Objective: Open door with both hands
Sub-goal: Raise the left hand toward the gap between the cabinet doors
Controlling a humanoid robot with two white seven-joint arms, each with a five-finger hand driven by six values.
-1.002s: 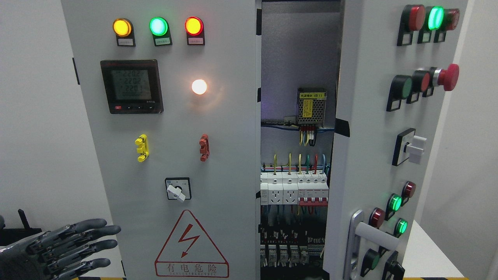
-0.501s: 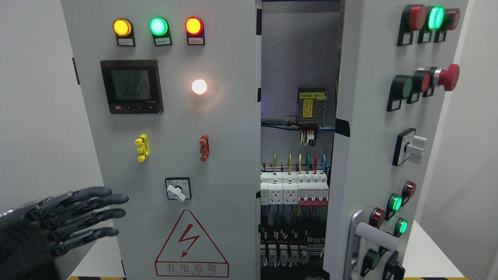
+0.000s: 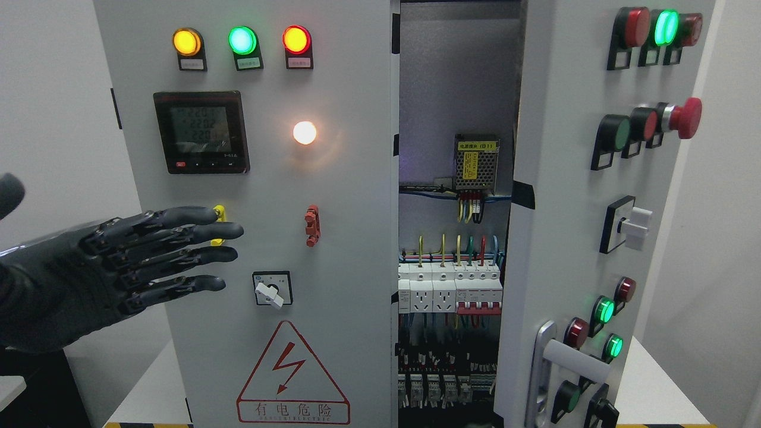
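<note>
in front of the cabinet, head view only: left hand has come up a lot in the last second. it was low by the bottom left corner, fingers level with the warning triangle; now it's mid-panel, fingers stretched flat and apart, gripping nothing. fingertips overlap the yellow clip in the picture. can't tell whether they touch the panel or just hover in front.

left door looks shut or close to it, its right edge lying along the opening. right door is already swung out toward us, handle low on it, nothing holding it. gap between the two shows the breakers and the power supply. neither door has shifted across the three frames, only the arm moved.

right hand isn't in view at all.

read: right door is done or mostly done, left door is the remaining step. the hand is travelling right across the panel face, probably heading for the free edge by the gap. flat open palm suggests a hook or push at the edge rather than a grab. watch the rotary switch and red clip, both sit in that path and could get knocked.
</note>
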